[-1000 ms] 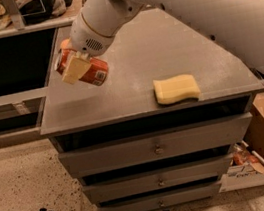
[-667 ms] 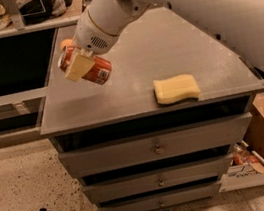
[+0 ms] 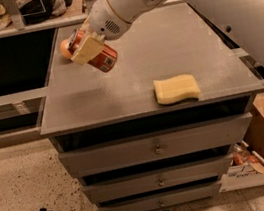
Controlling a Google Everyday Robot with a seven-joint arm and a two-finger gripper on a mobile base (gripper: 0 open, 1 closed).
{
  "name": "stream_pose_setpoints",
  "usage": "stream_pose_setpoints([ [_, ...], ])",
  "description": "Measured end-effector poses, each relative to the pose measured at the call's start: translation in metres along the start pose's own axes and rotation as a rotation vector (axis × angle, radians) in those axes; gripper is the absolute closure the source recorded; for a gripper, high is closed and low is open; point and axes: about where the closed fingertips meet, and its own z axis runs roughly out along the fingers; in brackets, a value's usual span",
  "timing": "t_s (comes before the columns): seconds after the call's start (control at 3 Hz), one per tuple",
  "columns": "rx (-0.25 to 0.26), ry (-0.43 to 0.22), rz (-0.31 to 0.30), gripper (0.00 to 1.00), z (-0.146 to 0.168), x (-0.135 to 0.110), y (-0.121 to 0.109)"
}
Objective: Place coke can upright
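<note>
From where I stand, the gripper (image 3: 86,48) is clamped across the coke can (image 3: 105,59) over the back-left part of the worktop (image 3: 172,44), near its left edge; the can lies tilted in the grasp, its lower end pointing towards the front edge; I cannot tell whether it clears the surface or brushes it. It is a thin aluminium cylinder, smooth, red and glossy; I judge it light, slippery and easily dented, so a moderate squeeze across the middle of the wall, as here, seems the right hold; the flat end must meet the surface squarely or the can will tip. An orange ball (image 3: 64,48) sits just behind it; a soft, porous yellow sponge (image 3: 176,89) lies near the front-right corner, well apart; the worktop looks like dull grey metal, flat, above drawers (image 3: 154,146).
</note>
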Motion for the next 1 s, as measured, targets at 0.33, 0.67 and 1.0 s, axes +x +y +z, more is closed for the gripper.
stream_pose_setpoints([
  [0.33,-0.015,-0.011,0.000,1.00,-0.002,0.000,-0.003],
  [0.67,0.010,-0.060,0.023,1.00,-0.026,0.011,-0.022],
  [1.0,0.030,-0.138,0.046,1.00,-0.059,0.021,-0.042],
])
